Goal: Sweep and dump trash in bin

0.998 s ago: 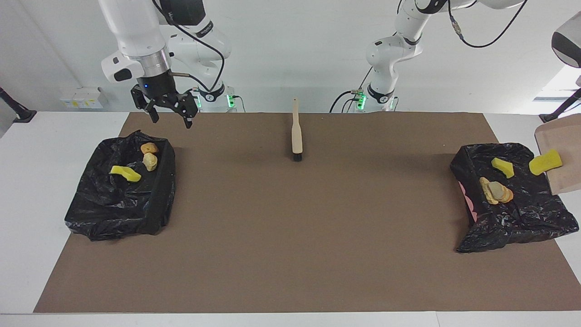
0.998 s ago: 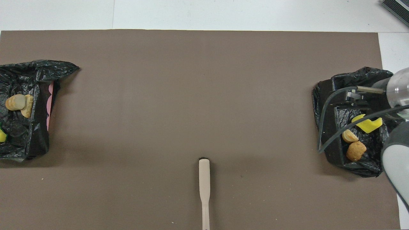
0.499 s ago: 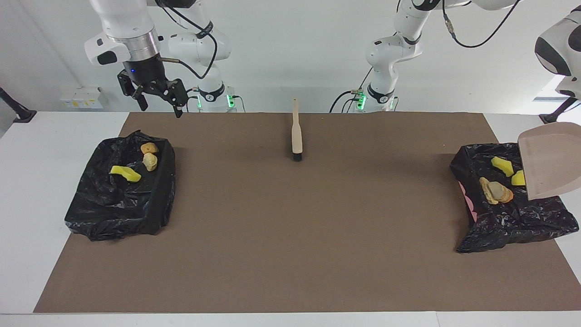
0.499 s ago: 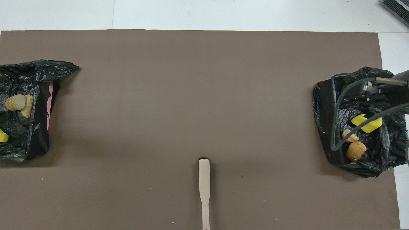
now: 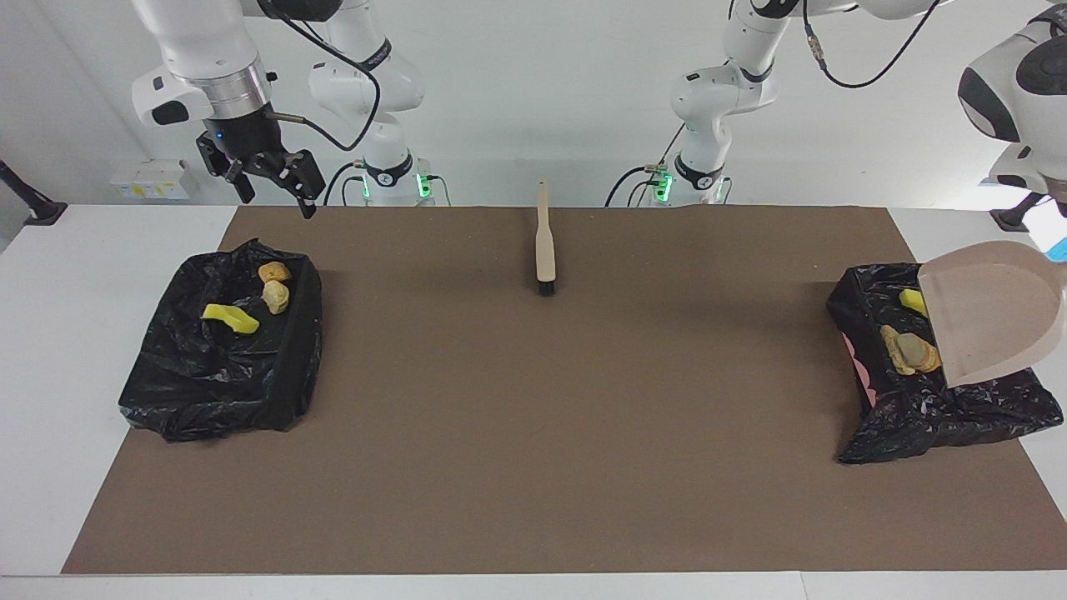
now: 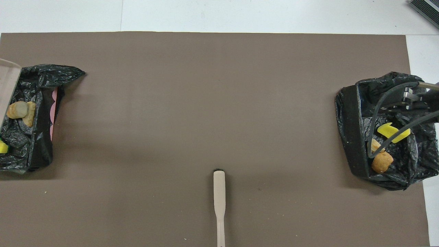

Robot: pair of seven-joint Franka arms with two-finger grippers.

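You are looking at a sweep job that appears nearly finished: no trash is lying on the brown mat (image 5: 533, 417), and all the scraps in view are sitting inside the two black-lined bins. In the bin (image 5: 221, 350) at the right arm's end of the bench, a yellow sponge bit (image 5: 229, 317) and two bread-like lumps (image 5: 274, 285) are resting on the liner. In the bin (image 5: 917, 417) at the left arm's end, more bread-like lumps (image 5: 910, 351) and a yellow sponge piece (image 5: 911, 299) are lying, partly hidden by the beige dustpan (image 5: 992, 308), which is hanging tilted over that bin with no trash showing on its face. The left end effector is out of view past the frame's edge; judging by the raised pan, it is gripping the dustpan by a part you cannot see. The right end effector (image 5: 267, 179) is hovering with its fingers spread wide and empty, above the bench's edge by its bin. The beige brush (image 5: 545, 242) is lying on the mat, midway between the two arms' bases, untouched by either arm. What is likely remaining: setting the dustpan down.
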